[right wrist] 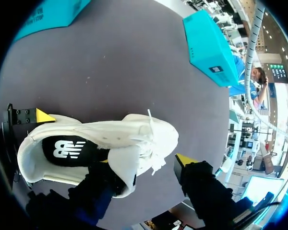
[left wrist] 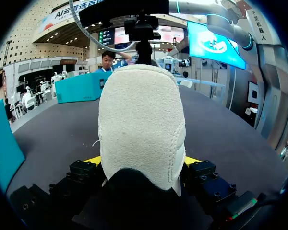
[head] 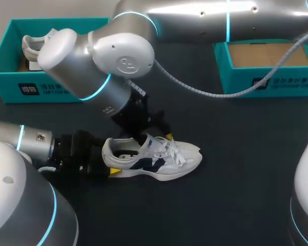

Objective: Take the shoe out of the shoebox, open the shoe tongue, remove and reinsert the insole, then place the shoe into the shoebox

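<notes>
A white sneaker (head: 159, 159) with a dark side stripe lies upright on the black table, toe to the right. My left gripper (head: 111, 165) is at its heel; in the left wrist view both yellow tips press the heel (left wrist: 141, 120) from either side of that gripper (left wrist: 143, 161). My right gripper (head: 155, 134) hangs over the shoe's opening. In the right wrist view one finger is down inside the shoe under the lifted tongue (right wrist: 125, 165), and the other yellow fingertip (right wrist: 185, 160) stands just off the shoe's outer side. The black insole (right wrist: 67, 149) shows inside.
A teal shoebox (head: 46, 87) at the back left holds another white shoe (head: 36, 46). A second teal box (head: 267, 77) at the back right shows a bare cardboard bottom. My right arm's cable hangs across the table between them.
</notes>
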`<state>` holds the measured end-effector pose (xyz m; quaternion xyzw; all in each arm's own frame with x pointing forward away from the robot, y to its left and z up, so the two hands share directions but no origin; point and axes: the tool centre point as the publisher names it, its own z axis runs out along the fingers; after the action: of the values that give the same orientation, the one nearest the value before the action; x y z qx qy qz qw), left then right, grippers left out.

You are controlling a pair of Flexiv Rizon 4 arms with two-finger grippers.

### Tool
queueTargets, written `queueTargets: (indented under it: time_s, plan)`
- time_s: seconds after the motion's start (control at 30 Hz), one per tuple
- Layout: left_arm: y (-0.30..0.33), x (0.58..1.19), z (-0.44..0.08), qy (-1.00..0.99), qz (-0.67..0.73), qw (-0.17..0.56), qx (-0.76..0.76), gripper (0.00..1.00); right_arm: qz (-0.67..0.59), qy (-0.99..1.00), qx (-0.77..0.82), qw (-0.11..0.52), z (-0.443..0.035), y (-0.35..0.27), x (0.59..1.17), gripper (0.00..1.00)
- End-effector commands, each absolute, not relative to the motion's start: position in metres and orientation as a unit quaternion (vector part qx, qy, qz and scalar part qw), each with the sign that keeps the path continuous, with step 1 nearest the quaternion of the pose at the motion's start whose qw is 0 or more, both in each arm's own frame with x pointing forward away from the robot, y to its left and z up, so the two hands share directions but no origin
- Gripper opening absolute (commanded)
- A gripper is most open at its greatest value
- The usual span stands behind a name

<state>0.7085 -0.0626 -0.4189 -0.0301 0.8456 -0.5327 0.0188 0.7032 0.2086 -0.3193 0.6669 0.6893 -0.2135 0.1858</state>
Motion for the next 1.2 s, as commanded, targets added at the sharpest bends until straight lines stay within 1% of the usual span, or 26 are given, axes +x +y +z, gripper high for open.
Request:
queueTargets:
  time_s: [0.03,0.27,0.47,0.5,0.57,0.6,0.67,0.7,0.8,0.97,1.07,1.13,1.2]
  plan:
    - [-0.064,0.71,-0.423,0.846,-0.532,0.019,-0.03,0.0,-0.123,0.41,0.871,0.243,-0.32,0.202,0.699,0.0]
    - [-0.064,0.71,-0.423,0.846,-0.532,0.019,-0.03,0.0,-0.127,0.453,0.858,0.205,-0.321,0.197,0.704,0.0]
    - [-0.064,0.71,-0.423,0.846,-0.532,0.019,-0.03,0.0,-0.122,0.458,0.859,0.196,-0.325,0.2,0.702,0.0]
    - [-0.064,0.71,-0.423,0.846,-0.532,0.019,-0.03,0.0,-0.122,0.458,0.859,0.194,-0.327,0.202,0.701,0.18]
    - [-0.064,0.71,-0.423,0.846,-0.532,0.019,-0.03,0.0,-0.121,0.458,0.86,0.192,-0.33,0.204,0.7,0.19]
    - [-0.064,0.71,-0.423,0.846,-0.532,0.019,-0.03,0.0,-0.121,0.459,0.86,0.186,-0.331,0.205,0.7,0.23]
    - [-0.064,0.71,-0.423,0.846,-0.532,0.019,-0.03,0.0,-0.122,0.459,0.86,0.186,-0.331,0.206,0.699,0.44]
    - [-0.064,0.71,-0.423,0.846,-0.532,0.019,-0.03,0.0,-0.123,0.46,0.859,0.186,-0.331,0.206,0.699,0.45]
    - [-0.064,0.71,-0.423,0.846,-0.532,0.019,-0.03,0.0,-0.125,0.457,0.86,0.186,-0.327,0.209,0.695,0.43]
    - [-0.064,0.71,-0.423,0.846,-0.532,0.019,-0.03,0.0,-0.126,0.438,0.873,0.175,-0.321,0.215,0.687,0.44]
    - [-0.064,0.71,-0.423,0.846,-0.532,0.019,-0.03,0.0,-0.125,0.425,0.882,0.163,-0.323,0.216,0.685,0.38]
    - [-0.064,0.71,-0.423,0.846,-0.532,0.019,-0.03,0.0,-0.118,0.419,0.887,0.155,-0.326,0.217,0.684,0.4]
    - [-0.064,0.71,-0.423,0.846,-0.532,0.019,-0.03,0.0,-0.123,0.413,0.889,0.153,-0.327,0.219,0.683,0.4]
